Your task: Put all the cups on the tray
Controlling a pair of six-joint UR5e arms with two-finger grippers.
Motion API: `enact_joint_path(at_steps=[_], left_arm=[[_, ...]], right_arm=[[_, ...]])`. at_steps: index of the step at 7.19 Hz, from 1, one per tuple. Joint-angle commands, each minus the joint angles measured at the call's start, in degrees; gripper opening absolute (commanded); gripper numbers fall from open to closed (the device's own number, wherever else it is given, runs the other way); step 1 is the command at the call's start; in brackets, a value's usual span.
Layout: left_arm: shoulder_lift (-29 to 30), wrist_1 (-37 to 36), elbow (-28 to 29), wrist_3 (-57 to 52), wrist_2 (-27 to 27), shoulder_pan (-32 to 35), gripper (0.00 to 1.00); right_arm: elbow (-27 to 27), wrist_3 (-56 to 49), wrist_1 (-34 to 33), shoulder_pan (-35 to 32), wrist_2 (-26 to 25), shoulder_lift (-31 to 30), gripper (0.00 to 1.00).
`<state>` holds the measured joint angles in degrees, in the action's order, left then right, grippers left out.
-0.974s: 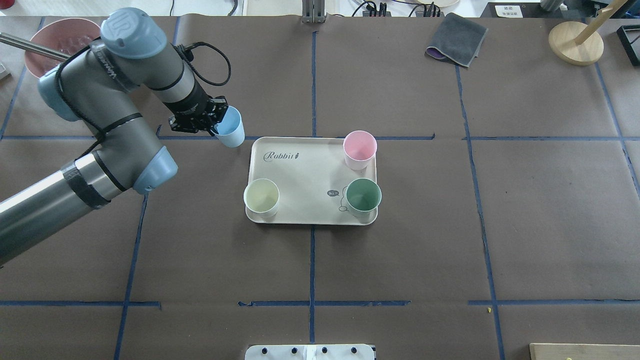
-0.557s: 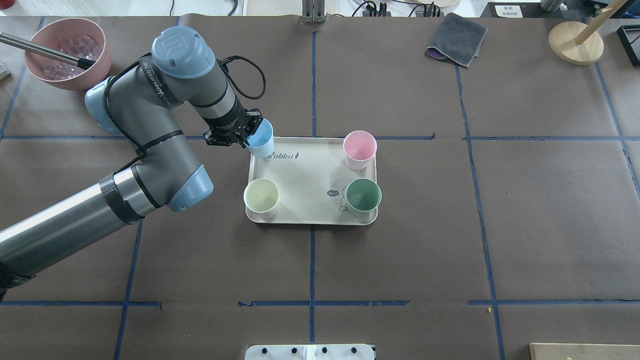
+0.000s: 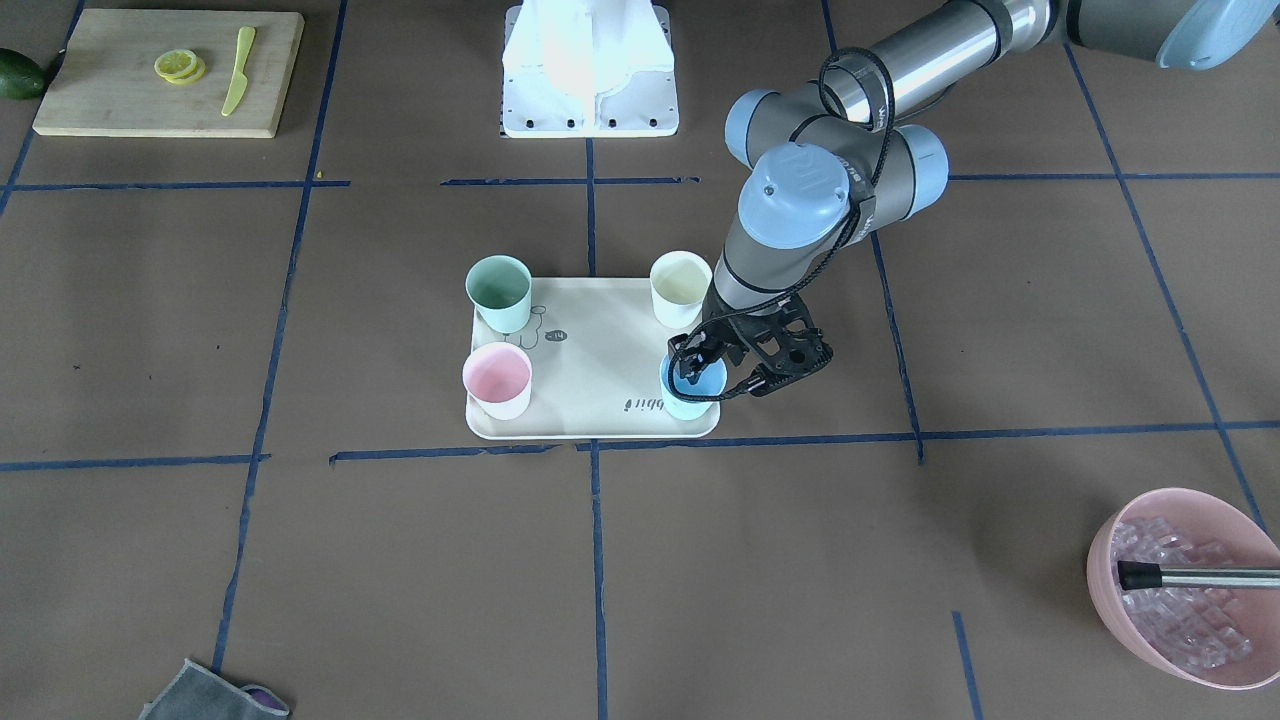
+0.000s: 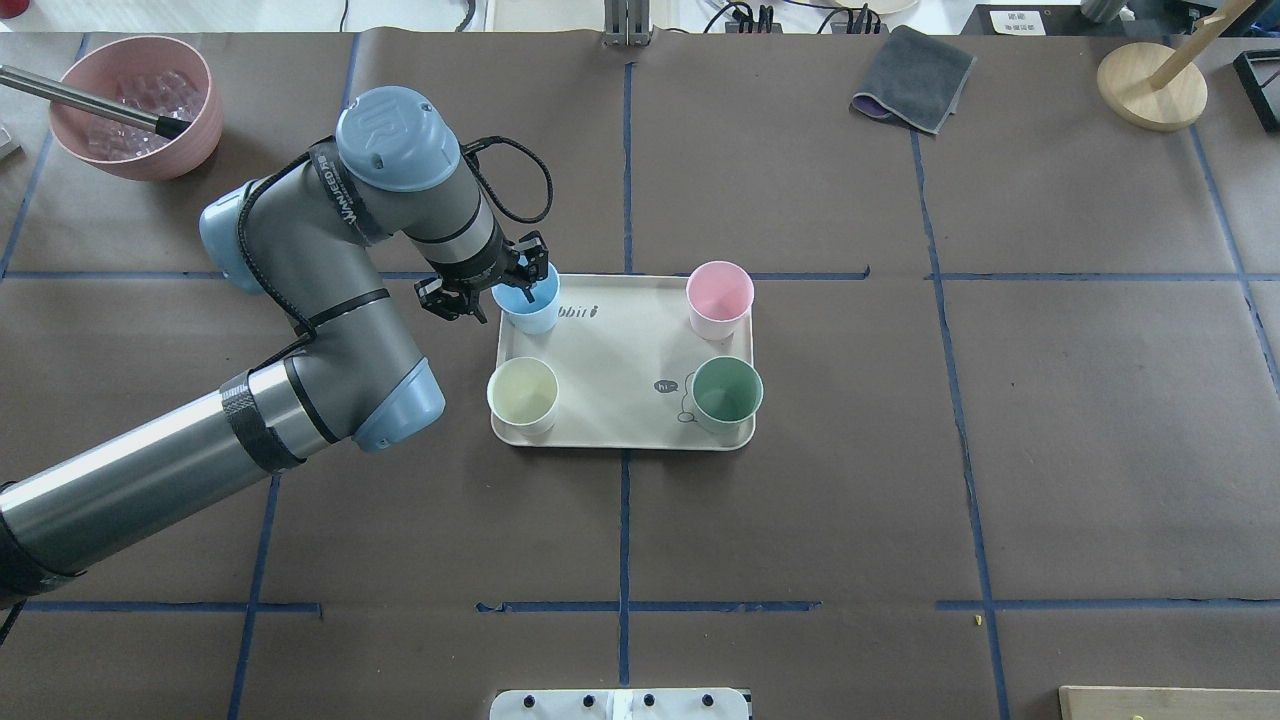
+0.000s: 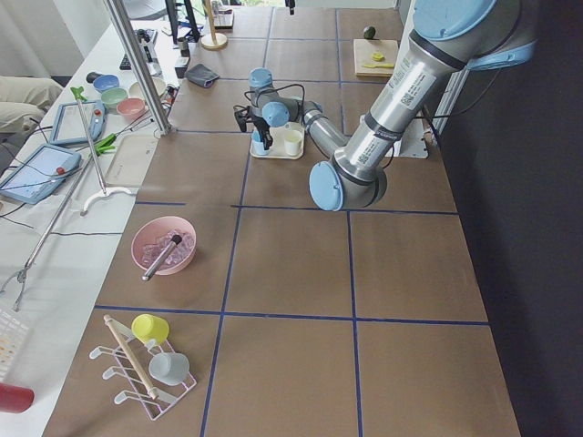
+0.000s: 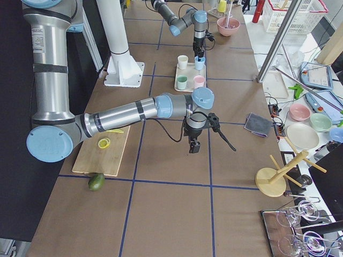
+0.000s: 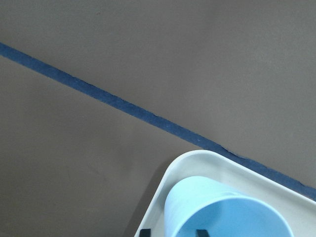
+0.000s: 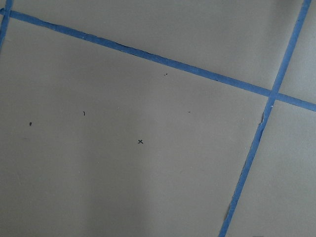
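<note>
The cream-beige tray lies mid-table and also shows in the front view. On it stand the pink cup, the mint green cup and the cream-white cup, each in a corner. The light blue cup stands upright in the tray's far left corner. My left gripper is opening at its rim, one finger inside and one outside; this also shows in the front view. The left wrist view shows the light blue cup on the tray corner. My right gripper hangs over bare table; it is open.
A pink bowl of clear cubes with a metal tool sits far left. A grey cloth and a wooden stand are far right. A cutting board with lemon slices and a knife lies near the robot's base.
My left arm carried the light blue cup rightward from beside the tray onto its far left corner. The cup went from tilted in the air to upright on the tray.
</note>
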<state>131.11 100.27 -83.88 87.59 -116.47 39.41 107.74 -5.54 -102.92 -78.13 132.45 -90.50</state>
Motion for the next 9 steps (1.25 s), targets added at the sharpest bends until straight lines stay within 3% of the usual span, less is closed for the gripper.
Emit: enact_joint_path(at_steps=[1, 4, 5, 6, 8, 9], left_arm=[[-2.94, -0.6, -2.85, -1.45, -0.6, 0.93, 1.0], [-14.1, -11.02, -17.33, -23.26, -6.56, 9.16, 1.0], [-20.91, -11.32, -21.11, -34.48, -6.66, 12.06, 1.0], [-26.2, -11.41, -22.72, -45.9, -7.88, 17.92, 1.0], [-34.39, -11.33, -20.28, -71.03, -17.35, 32.32, 1.0], [-36.95, -11.24, -17.83, -82.12, -17.74, 38.49, 1.0]], right_arm=[[0.01, -0.09, 0.0, 0.0, 0.0, -0.03, 1.0], [-0.6, 0.35, 0.0, 0.0, 0.09, -0.29, 1.0], [-0.69, 0.35, 0.0, 0.0, -0.09, -0.29, 0.99], [-0.69, 0.52, -0.09, -0.09, -0.18, -0.29, 0.99], [-0.6, 0.35, -0.09, -2.28, -0.18, -0.38, 1.0], [-0.6, 0.52, -0.09, -2.37, 0.0, -0.73, 1.0]])
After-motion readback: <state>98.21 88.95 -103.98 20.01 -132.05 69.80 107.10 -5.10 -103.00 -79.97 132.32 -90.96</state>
